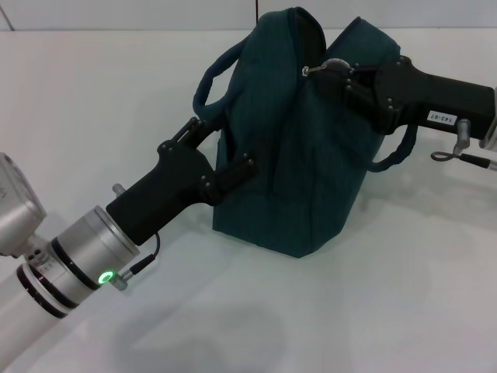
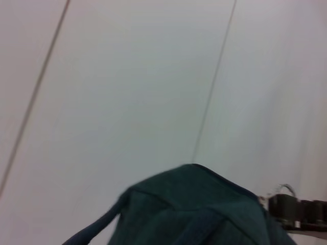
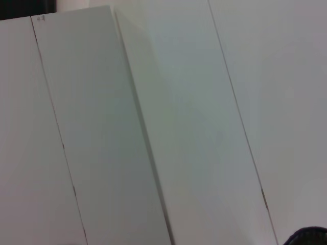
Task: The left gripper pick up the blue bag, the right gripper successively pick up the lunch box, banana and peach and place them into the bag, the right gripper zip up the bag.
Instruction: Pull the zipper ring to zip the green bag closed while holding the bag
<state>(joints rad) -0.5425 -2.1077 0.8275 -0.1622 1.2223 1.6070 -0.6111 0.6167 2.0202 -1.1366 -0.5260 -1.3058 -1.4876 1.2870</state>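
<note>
Bright even overhead light, soft shadows on white table [image 1: 373, 311], left wrist view blurred

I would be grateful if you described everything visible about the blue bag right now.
The blue bag is a dark teal soft fabric tote standing upright on the white table, its sides creased and its top pulled together into a peak. Two rolled carry handles loop out, one on each side. The left gripper is open against its side wall near one handle, while the right gripper is pinching a small metal zipper pull at the top edge. Its contents are hidden.
</note>
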